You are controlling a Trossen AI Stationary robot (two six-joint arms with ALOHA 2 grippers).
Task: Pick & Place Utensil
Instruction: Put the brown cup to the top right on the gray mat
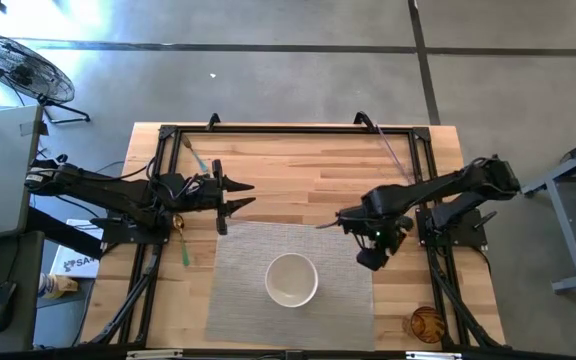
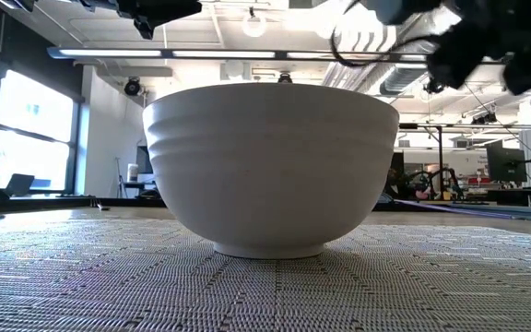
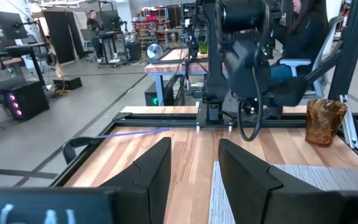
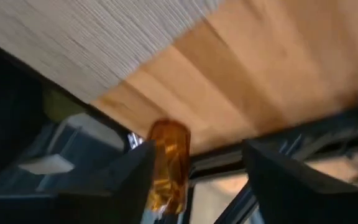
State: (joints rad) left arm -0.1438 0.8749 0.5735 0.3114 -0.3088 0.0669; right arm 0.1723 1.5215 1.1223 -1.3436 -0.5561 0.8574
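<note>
Two grippers up off the table, neither holding anything. Left gripper (image 1: 248, 195) parked over bare wood just behind the back left corner of the placemat (image 1: 238, 300), fingers (image 3: 156, 163) apart, nothing between them. Right gripper (image 1: 343, 218) hovering over the back right edge of the placemat, tips aimed down and toward the table's front, fingers (image 4: 272, 168) spread with a clear gap. Amber object (image 4: 169, 162) visible through that gap, blurred, narrower than the gap, not clamped; likely the same amber object sitting at the front right corner of the table (image 1: 298, 150), well apart from the gripper.

White bowl (image 1: 291, 279) upright on the placemat, toward its front middle, between the two arms.

Green utensil (image 1: 186, 247) flat on the wood just off the left side of the placemat, beside the left arm's frame. Purple utensil (image 1: 393, 150) lying on the wood near the back right, under the right arm. Thin dark cable sticking out from the right arm's wrist.
</note>
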